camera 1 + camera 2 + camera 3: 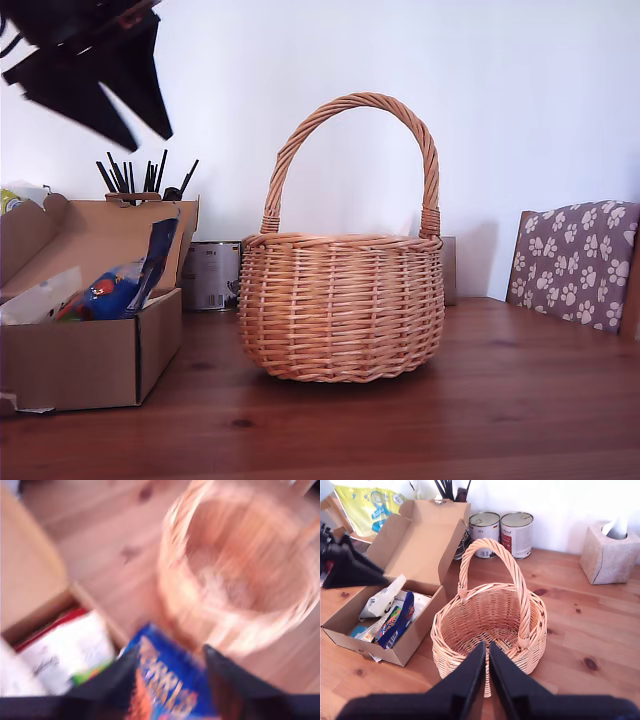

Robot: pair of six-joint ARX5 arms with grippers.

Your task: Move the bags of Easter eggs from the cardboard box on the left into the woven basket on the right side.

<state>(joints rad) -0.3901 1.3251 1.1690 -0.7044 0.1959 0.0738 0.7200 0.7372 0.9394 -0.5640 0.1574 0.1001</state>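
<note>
In the exterior view the woven basket (340, 310) stands upright in the middle of the wooden table (400, 430). The cardboard box (70, 365) sits at the exterior view's left with its flap raised, and a dark blue bag (157, 255) leans on end inside it. My first gripper (148, 140) hangs high above the box with its jaws apart and only wall showing between them. A tin can (210, 275) stands behind, between box and basket, and a paw-print cushion (580, 262) shows at the exterior view's right. My second gripper is out of this view. The first wrist view is badly blurred. It looks down between the parted fingers (225, 680) onto a blue bag with orange print (165, 680), a white and red packet (65, 655) in the box, and the basket's rim (172, 570) just beside the box. The second wrist view alone shows my second gripper (486, 647), its fingers drawn together to a thin slit with nothing between them, hovering over the basket's near rim (440, 630). It also shows the basket's woven floor, the dark blue bag (404, 616) lying among the packets in the box, a second tin (516, 527), and a tissue box (610, 555).
</note>
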